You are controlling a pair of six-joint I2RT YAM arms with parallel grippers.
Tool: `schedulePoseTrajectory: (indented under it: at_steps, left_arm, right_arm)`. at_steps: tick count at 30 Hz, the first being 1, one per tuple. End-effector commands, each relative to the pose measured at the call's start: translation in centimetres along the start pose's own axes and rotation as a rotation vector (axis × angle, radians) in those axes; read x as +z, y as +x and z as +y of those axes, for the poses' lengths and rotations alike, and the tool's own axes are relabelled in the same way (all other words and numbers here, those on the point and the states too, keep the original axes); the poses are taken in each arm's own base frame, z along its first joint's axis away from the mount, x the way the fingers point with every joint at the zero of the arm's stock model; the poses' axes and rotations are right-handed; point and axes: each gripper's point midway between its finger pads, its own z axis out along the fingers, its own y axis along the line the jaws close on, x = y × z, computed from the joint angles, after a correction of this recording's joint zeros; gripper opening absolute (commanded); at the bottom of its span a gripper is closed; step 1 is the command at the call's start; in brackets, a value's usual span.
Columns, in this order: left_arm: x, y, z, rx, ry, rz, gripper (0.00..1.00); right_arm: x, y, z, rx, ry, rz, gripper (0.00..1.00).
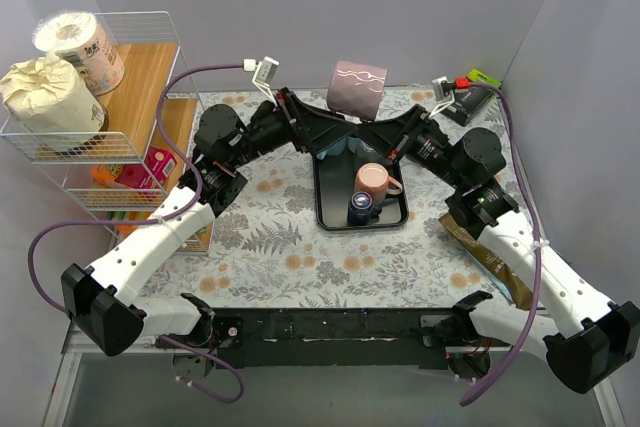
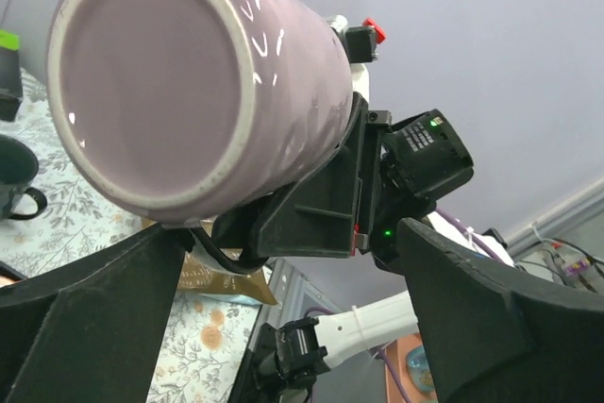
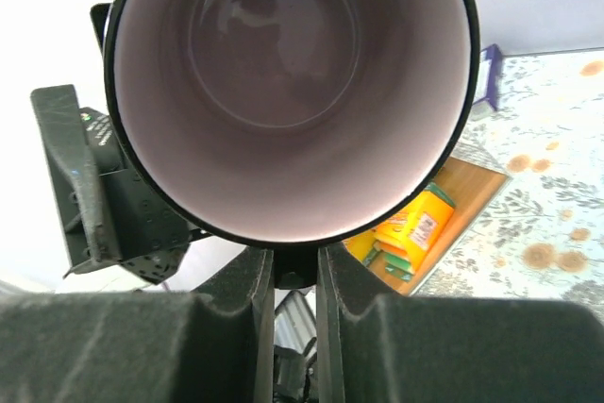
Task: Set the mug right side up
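At the near edge of the floral-patterned worktop (image 1: 290,267), both arms extended away toward the middle. A brown packet (image 1: 478,247) lay flat beneath the right forearm. Farther in sat a black tray (image 1: 333,202) holding several vessels. A dark blue cup (image 1: 362,209) was nearest, with a pink mug (image 1: 375,183) just behind it, and both stood upside down.

Past the tray's far edge the 2 grippers were close together. The mauve mug (image 1: 357,89) hung in the air above them, clear of the worktop. The right gripper (image 3: 295,271) had its jaws drawn nearly together and clamped on the mug's lower edge. Whether they pinched wall or handle could not be told. Its wrist camera looked straight into the mug's open mouth.

The left gripper (image 2: 291,243) had its jaws spread wide, with 1 finger (image 2: 85,327) low at each side of its view. Neither finger touched the mug, and that camera faced the mug's flat base. The mug therefore lay roughly on its side, with its mouth toward the right arm and its base toward the left. White squiggles ran across its wall.

At the far left stood a white wire rack (image 1: 165,47). It carried 2 toilet-paper rolls (image 1: 45,97) on its upper shelf and coloured boxes (image 1: 140,172) lower down.
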Motion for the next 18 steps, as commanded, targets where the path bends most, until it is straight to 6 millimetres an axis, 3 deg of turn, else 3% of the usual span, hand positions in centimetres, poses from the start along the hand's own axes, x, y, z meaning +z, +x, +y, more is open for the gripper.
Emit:
schedulePoseTrajectory:
  at_steps: [1,4,6,7,9,10,14,18]
  left_arm:
    - [-0.7,-0.5,0.8,0.021,-0.084,-0.028,0.96]
    - [-0.7,0.0,2.8,0.007,-0.17,-0.015,0.98]
    - [-0.7,-0.2,4.0,0.009,-0.228,-0.024,0.98]
    - [-0.9,0.2,4.8,0.003,-0.265,-0.013,0.98]
    - [-1.0,0.0,5.7,0.01,-0.315,-0.025,0.98]
    - [-1.4,0.5,6.5,0.002,-0.352,-0.009,0.98]
    - [-1.8,1.1,8.3,0.0,-0.436,0.015,0.98]
    - [-1.8,2.3,10.1,-0.009,-0.497,0.07,0.98]
  right_arm:
    - [-0.8,-4.8,3.2,-0.121,-0.003,-0.157,0.01]
    - [-0.8,-5.4,2.0,-0.16,0.092,-0.164,0.01]
    - [-1.1,-7.0,1.4,-0.219,0.171,-0.203,0.01]
    - [-1.4,-6.8,0.1,-0.224,0.245,-0.183,0.01]
    - [-2.2,-9.4,-0.8,-0.299,0.353,-0.247,0.01]
    - [-3.0,-8.9,-2.7,-0.302,0.448,-0.207,0.01]
    - [-6.8,-11.9,-7.1,-0.391,0.73,-0.216,0.01]
    - [-12.5,-14.8,-12.3,-0.412,0.996,-0.215,0.01]
